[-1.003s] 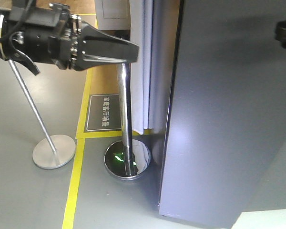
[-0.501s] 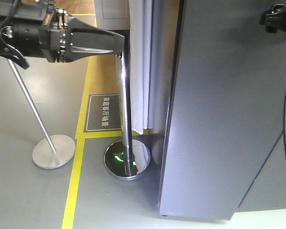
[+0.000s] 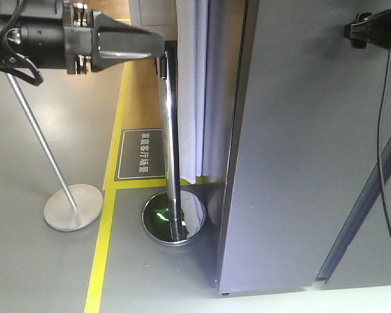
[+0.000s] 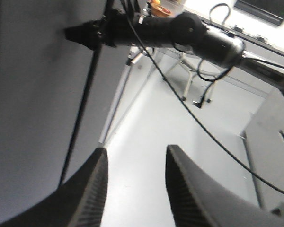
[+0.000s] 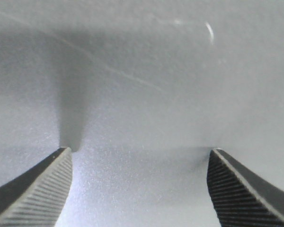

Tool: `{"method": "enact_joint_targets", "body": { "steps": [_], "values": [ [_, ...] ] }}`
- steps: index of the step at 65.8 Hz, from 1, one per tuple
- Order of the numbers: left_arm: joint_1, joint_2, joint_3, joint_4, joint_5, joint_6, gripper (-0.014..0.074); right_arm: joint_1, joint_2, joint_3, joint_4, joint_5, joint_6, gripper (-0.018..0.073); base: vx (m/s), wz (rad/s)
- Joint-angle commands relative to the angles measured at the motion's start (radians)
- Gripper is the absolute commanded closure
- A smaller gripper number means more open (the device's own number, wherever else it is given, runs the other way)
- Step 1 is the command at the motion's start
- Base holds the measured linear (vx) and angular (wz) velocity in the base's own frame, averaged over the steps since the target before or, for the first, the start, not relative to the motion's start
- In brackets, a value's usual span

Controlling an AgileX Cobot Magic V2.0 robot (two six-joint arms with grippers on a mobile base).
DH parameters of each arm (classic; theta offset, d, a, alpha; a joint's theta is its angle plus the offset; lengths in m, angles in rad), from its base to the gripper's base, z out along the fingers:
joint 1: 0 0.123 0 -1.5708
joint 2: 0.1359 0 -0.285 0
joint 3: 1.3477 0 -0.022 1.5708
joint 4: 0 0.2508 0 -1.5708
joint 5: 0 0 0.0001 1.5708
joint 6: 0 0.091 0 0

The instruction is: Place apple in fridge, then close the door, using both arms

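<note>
Two grippers are showing, and neither is grasping anything. In the right wrist view, the right gripper is standing spread wide, its ribbed fingertips sitting at the bottom corners of the frame, facing the door at close range; whether the tips are touching that grey surface cannot be told. In the left wrist view, the left gripper is standing released, a clear gap between its fingers, pointing over pale floor beside the door, with the right arm reaching across the top of the frame toward the door's face.

In the front view, the left gripper is hanging in the upper left corner, its tip near a chrome post. The right arm is entering at the upper right edge, against the door. A second post is leaning at left, yellow floor tape running beside it.

The apple is not visible in any view.
</note>
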Motion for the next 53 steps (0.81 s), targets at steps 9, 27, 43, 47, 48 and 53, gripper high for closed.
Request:
{"method": "enact_joint_targets", "body": {
  "steps": [9, 27, 43, 47, 48, 53],
  "values": [
    [0.053, -0.035, -0.029, 0.037, 0.148, -0.001, 0.0316, 0.025, -0.123, -0.075, 0.034, 0.086, -0.024, 0.0023, 0.00, 0.00],
    [0.216, -0.037, -0.029, 0.037, 0.132, -0.001, 0.0448, 0.112, -0.313, -0.077, 0.078, 0.378, -0.117, 0.0372, 0.00, 0.00],
    [0.346, -0.067, -0.029, 0.037, -0.061, -0.001, 0.0605, 0.221, -0.426, -0.077, 0.235, 0.603, -0.233, 0.0568, 0.00, 0.00],
    [0.367, -0.085, -0.029, 0.037, -0.104, -0.001, 0.0605, 0.244, -0.444, -0.077, 0.245, 0.654, -0.234, 0.0564, 0.00, 0.00],
    [0.371, -0.091, -0.029, 0.037, -0.115, -0.001, 0.0605, 0.250, -0.448, -0.077, 0.245, 0.662, -0.234, 0.0564, 0.00, 0.00],
    [0.387, -0.123, -0.029, 0.037, -0.170, -0.001, 0.0605, 0.276, -0.468, -0.077, 0.245, 0.702, -0.232, 0.0564, 0.00, 0.00]
  ]
}}
